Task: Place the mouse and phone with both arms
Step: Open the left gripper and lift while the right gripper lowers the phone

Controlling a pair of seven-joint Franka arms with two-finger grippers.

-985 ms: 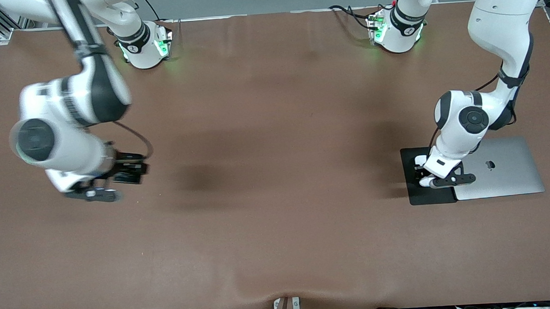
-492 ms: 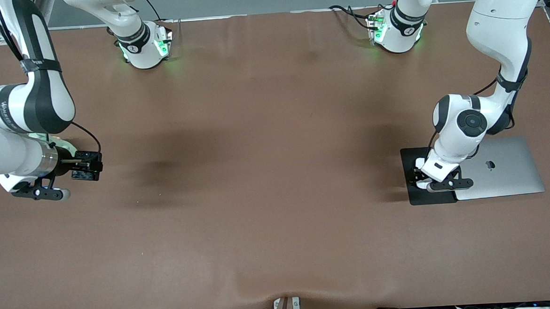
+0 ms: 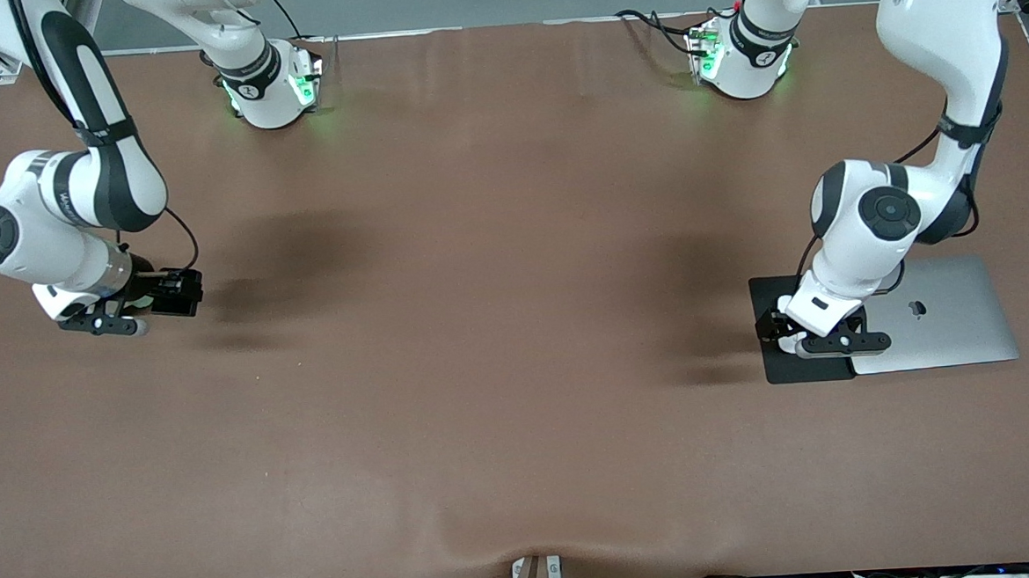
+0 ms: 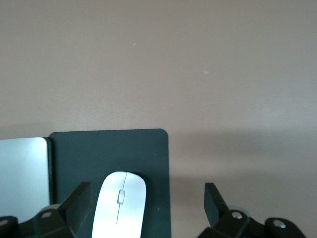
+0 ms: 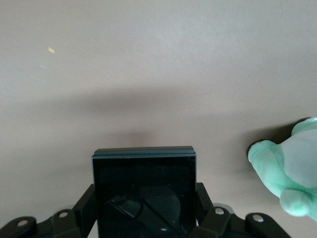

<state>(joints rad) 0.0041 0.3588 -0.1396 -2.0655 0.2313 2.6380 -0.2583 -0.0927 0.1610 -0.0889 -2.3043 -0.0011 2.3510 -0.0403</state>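
The white mouse (image 4: 120,204) lies on the black mouse pad (image 4: 143,148). My left gripper (image 4: 147,198) hangs over it, open, with one finger on either side and not touching it. In the front view the left gripper (image 3: 778,328) is over the pad (image 3: 805,371) and the mouse is partly hidden under the hand. My right gripper (image 3: 171,292) is shut on the black phone (image 3: 182,291) and holds it well above the table at the right arm's end. In the right wrist view the phone (image 5: 143,183) sits flat between the fingers (image 5: 85,203).
A closed silver laptop (image 3: 938,311) lies beside the pad, toward the left arm's end; its edge shows in the left wrist view (image 4: 22,168). A green plush toy (image 5: 290,171) lies on the table close to the held phone. The table's edge runs near the right arm.
The right arm has swung toward its end of the table with the phone and now holds it lower. The left gripper has stayed over the pad, rising and opening wider.
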